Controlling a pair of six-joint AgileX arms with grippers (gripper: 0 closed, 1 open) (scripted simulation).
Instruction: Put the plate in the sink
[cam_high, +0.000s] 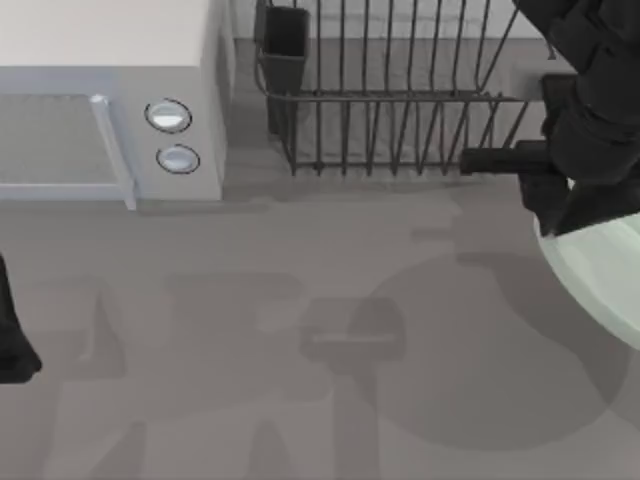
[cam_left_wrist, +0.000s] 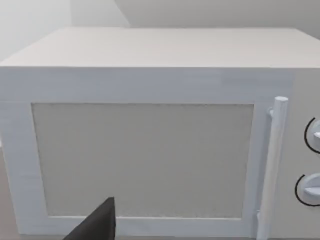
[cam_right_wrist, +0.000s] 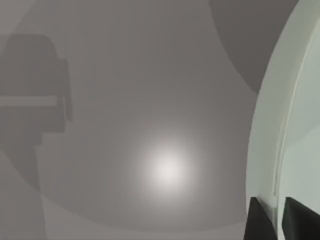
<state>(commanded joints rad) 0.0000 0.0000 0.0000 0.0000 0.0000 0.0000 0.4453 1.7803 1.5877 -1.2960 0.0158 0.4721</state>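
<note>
Our left gripper (cam_high: 15, 350) waits at the surface's (cam_high: 300, 400) left edge, facing the microwave (cam_high: 110, 110); its opening we cannot tell. Beside the dish rack (cam_high: 385, 90), our right gripper (cam_right_wrist: 278, 220) pinches the plate's (cam_high: 600, 275) rim, which extends below it, lifted above the surface.

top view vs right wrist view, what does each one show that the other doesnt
Top view alone: the white microwave at the back left, the dark wire dish rack behind the middle, the left arm parked at the left edge, and the body of the right arm at the right.

Right wrist view alone: the right claw close up, its dark fingers shut on either side of the plate's rim.

Both: the pale mint plate held above the grey table, and the shadows cast on that table.
</note>
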